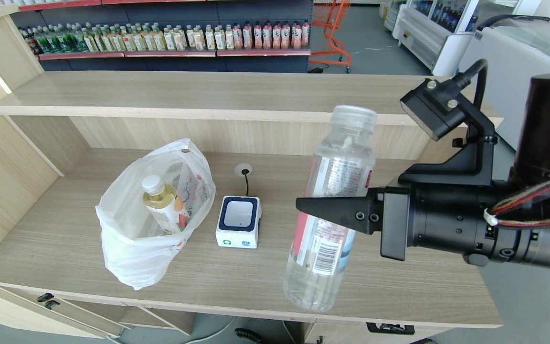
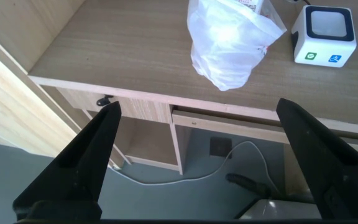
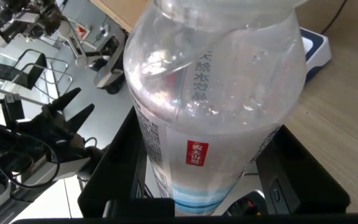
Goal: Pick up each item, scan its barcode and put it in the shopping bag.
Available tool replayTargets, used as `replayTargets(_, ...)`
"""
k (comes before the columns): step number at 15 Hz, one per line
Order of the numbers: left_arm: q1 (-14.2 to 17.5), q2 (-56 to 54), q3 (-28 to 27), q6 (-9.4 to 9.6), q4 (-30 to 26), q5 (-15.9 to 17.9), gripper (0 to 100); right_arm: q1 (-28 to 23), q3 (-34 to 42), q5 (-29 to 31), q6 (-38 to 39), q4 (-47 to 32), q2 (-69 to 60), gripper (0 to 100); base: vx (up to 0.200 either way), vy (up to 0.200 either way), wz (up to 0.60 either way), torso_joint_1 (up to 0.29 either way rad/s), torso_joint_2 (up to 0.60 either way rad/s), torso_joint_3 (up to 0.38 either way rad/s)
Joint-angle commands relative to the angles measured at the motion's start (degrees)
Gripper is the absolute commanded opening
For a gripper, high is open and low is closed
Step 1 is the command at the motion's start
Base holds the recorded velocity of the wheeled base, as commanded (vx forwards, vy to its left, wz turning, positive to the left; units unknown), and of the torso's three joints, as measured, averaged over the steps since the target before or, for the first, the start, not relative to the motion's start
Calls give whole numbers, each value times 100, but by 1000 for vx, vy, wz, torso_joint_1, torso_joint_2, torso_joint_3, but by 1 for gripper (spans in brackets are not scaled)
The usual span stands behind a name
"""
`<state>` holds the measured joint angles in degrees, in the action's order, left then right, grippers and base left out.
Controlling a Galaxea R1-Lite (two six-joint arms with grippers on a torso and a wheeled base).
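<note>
My right gripper (image 1: 322,210) is shut on a clear plastic bottle (image 1: 339,167) with a white and red label, held tilted above the counter's right part, to the right of the scanner. The same bottle (image 3: 216,106) looms close in the right wrist view between the dark fingers (image 3: 114,174). The white and blue scanner (image 1: 238,221) sits mid-counter, window up. To its left stands the white shopping bag (image 1: 136,248), mouth open, with a yellow-drink bottle (image 1: 163,203) inside. My left gripper (image 2: 199,106) is open and holds nothing, below and in front of the counter edge near the bag (image 2: 229,43).
The wooden counter (image 1: 256,282) has a raised back ledge (image 1: 208,95) and a side wall on the left. A cable runs from the scanner to a grommet (image 1: 243,169). Drawers (image 2: 229,121) lie under the front edge. Bare counter stretches in front of the scanner (image 2: 324,34).
</note>
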<state>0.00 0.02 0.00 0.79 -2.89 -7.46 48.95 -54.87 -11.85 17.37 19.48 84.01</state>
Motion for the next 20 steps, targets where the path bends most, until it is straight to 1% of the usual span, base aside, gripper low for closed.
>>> replayTargets(1, 0, 6, 0, 0, -1, -1, 100, 1, -15, -2, 3, 3, 28, 0, 0, 0, 0, 0, 0, 0)
replayTargets(12, 0, -2, 0, 0, -1, -1, 100, -8, 20, -2, -217, 12, 2, 0, 0, 0, 0, 0, 0, 0)
replayTargets(13, 0, -2, 0, 0, -1, -1, 100, -69, 64, -2, -533, 12, -16, 0, 0, 0, 0, 0, 0, 0)
replayTargets(14, 0, -2, 0, 0, -1, -1, 100, -271, 152, -2, -1052, 21, -25, 0, 0, 0, 0, 0, 0, 0)
replayTargets(15, 0, -2, 0, 0, -1, -1, 100, -579, 257, -10, -1755, 47, -16, 0, 0, 0, 0, 0, 0, 0)
replayTargets(17, 0, -2, 0, 0, -1, -1, 100, -1449, 512, -63, -3346, 381, 81, 0, 0, 0, 0, 0, 0, 0)
replayTargets(18, 0, 6, 0, 0, -1, -10, 100, -1739, 627, -107, -3873, 662, 160, 0, 0, 0, 0, 0, 0, 0)
replayTargets(19, 0, -2, 0, 0, -1, -1, 100, -1933, 776, -116, -4198, 1084, 257, 0, 0, 0, 0, 0, 0, 0)
replayTargets(20, 0, 6, 0, 0, -1, -1, 100, -2020, 890, -107, -4383, 1392, 318, 0, 0, 0, 0, 0, 0, 0)
